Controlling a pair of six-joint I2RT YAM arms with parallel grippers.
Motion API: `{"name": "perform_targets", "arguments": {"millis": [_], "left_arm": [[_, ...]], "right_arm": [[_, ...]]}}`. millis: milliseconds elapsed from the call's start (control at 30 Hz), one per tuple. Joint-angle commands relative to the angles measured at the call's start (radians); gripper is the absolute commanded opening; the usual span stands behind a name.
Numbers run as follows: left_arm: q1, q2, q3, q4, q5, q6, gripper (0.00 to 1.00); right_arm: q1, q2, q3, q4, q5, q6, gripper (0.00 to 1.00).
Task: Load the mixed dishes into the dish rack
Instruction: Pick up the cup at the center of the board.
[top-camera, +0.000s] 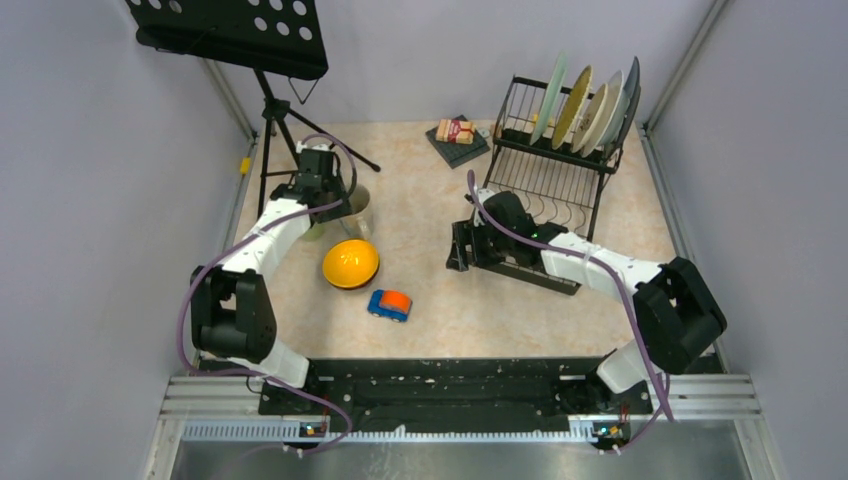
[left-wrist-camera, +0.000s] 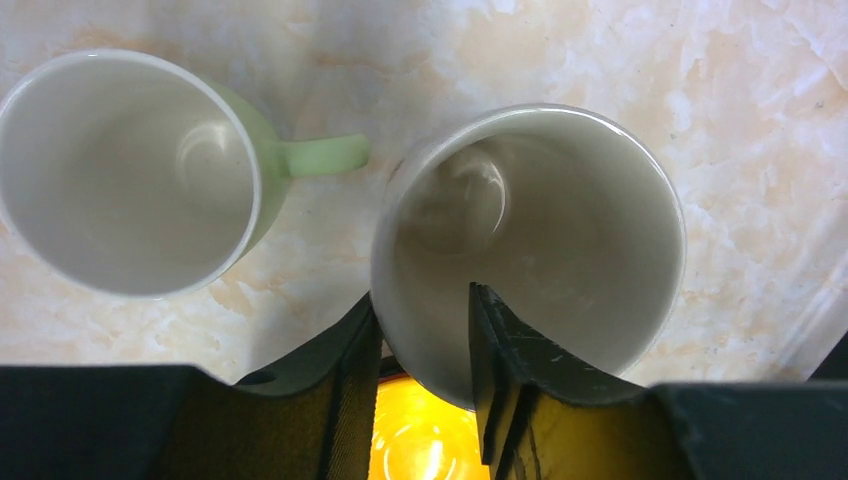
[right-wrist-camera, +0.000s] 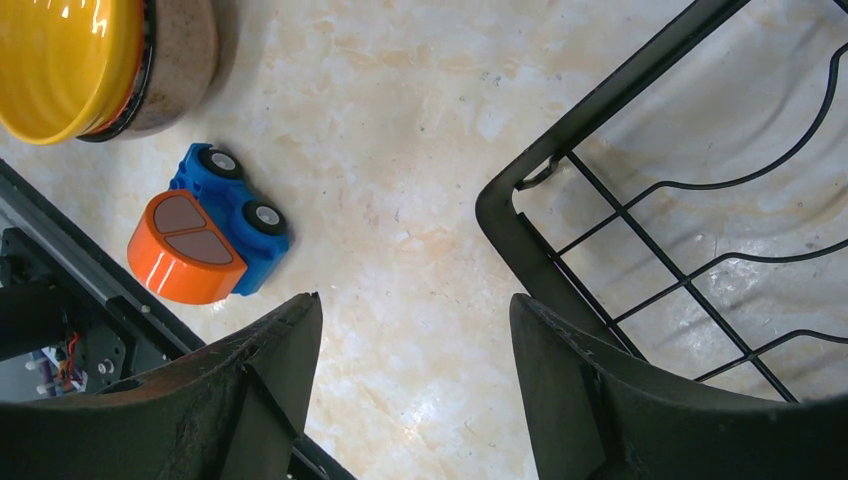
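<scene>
The left claw (left-wrist-camera: 420, 300) is hanging tilted over the rim of the beige mug (left-wrist-camera: 540, 200), its jaws standing narrow. One finger is sitting inside the cup and the other outside, with the near wall running between them. Whether they are pinching that wall cannot be told. The mug is standing upright on the table. Just beside it, to the claw's left, the pale green mug (left-wrist-camera: 120, 170) is resting upright too, its handle pointing toward the beige one without touching it. The orange-yellow bowl (left-wrist-camera: 420, 440) is showing below the fingers, on the claw's near side.

The right claw (right-wrist-camera: 415, 305) is hovering wide and gripping nothing. The dish rack (right-wrist-camera: 497, 210) is lying just to its right, a corner of the wire base reaching close to the right finger. On the claw's left the toy car (right-wrist-camera: 210, 235) is sitting, with the bowl beyond it.

Well beyond the right claw, plates (top-camera: 585, 105) are standing on edge in the rack's upper tier. Left of them the packet (top-camera: 455, 131) is lying on a dark mat, its printing too small to read.
</scene>
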Motion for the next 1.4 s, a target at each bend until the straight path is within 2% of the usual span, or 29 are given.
{"name": "perform_targets", "arguments": {"millis": [0,33,200,400,600,933,1167,1267,1367], "left_arm": [[-0.004,-0.006,0.015,-0.009,0.049,0.007,0.32],[-0.004,-0.006,0.013,-0.008,0.054,0.007,0.26],[-0.004,-0.004,0.009,0.0,0.079,0.003,0.24],[-0.004,0.01,0.012,0.007,0.097,-0.002,0.39],[-0.004,0.025,0.016,0.008,0.109,-0.006,0.42],[-0.004,0.016,0.013,0.012,0.097,-0.006,0.27],[-0.004,0.005,0.014,0.035,0.113,-0.005,0.04],[-0.004,-0.005,0.013,0.049,0.153,-0.014,0.0],[-0.004,-0.02,0.012,0.068,0.174,-0.025,0.0]], "right_arm": [[-0.017,0.005,0.047,0.041,0.014,-0.006,0.7],[-0.017,0.005,0.047,0.041,0.014,-0.005,0.7],[-0.017,0.007,0.052,0.036,0.014,-0.005,0.7],[-0.017,0.007,0.053,0.034,0.014,-0.005,0.7],[-0.017,0.006,0.052,0.034,0.014,-0.001,0.7],[-0.017,0.014,0.062,0.031,0.01,-0.003,0.7],[-0.017,0.019,0.069,0.059,-0.007,0.017,0.7],[-0.017,0.02,0.074,0.073,-0.02,0.03,0.7],[-0.017,0.025,0.08,0.089,-0.033,0.04,0.7]]}}
